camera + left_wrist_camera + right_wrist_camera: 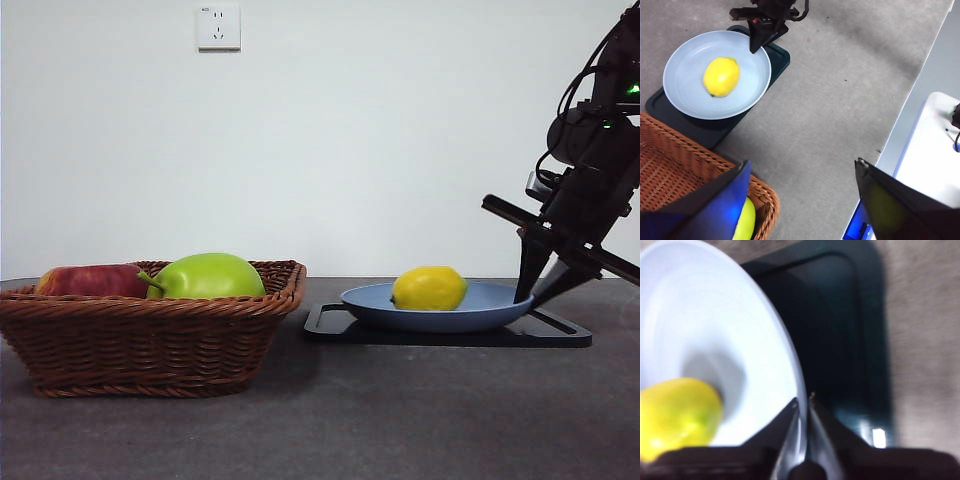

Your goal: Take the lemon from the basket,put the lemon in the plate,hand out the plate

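The yellow lemon [429, 288] [721, 76] [677, 415] lies in the light-blue plate [440, 318] [685, 55] [715, 330], which sits over a black tray [450, 337]. My right gripper [528, 295] [754, 49] [803, 402] comes down at the plate's right edge, and its jaws are shut on the rim. The wicker basket [150, 345] [670, 165] stands to the left of the plate. My left gripper [801, 162] hangs open and holds nothing, high above the basket's corner; the front view does not show it.
A large green fruit [208, 277] [745, 225] and a red apple [90, 281] lie in the basket. The black tray [777, 57] [840, 330] reaches out past the plate. A white box [930, 150] stands beyond the table edge. Grey tabletop surrounds everything.
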{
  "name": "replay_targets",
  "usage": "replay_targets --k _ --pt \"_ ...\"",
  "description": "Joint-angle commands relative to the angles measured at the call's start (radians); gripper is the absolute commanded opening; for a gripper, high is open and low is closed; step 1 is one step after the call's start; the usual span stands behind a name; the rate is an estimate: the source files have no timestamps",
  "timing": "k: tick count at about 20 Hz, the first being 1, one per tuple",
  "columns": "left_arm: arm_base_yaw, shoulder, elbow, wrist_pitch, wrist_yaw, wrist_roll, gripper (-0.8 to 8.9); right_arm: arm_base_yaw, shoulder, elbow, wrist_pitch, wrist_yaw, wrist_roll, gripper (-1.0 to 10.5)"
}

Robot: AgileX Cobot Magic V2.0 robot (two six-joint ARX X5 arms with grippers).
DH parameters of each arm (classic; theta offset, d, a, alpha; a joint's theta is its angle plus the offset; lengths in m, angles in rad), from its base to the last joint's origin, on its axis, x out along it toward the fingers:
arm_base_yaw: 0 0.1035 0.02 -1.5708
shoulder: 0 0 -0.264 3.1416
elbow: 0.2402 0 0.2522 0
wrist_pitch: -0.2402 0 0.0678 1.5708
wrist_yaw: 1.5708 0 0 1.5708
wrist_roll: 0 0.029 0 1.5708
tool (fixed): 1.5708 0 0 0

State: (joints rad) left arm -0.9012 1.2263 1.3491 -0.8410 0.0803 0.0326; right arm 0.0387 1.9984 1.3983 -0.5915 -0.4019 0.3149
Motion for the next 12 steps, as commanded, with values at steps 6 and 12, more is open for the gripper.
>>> replay_targets --k 6,12 --pt "-0.006 0.012 0.015 0.042 -0.055 -0.005 3.62 0.0 -0.02 0.02 -0.005 0.013 -0.078 2.6" --pt "0.015 0.016 0.015 0.152 -0.167 0.022 3.45 0.021 -0.267 0.02 -0.097 0.029 -0.177 2.3"
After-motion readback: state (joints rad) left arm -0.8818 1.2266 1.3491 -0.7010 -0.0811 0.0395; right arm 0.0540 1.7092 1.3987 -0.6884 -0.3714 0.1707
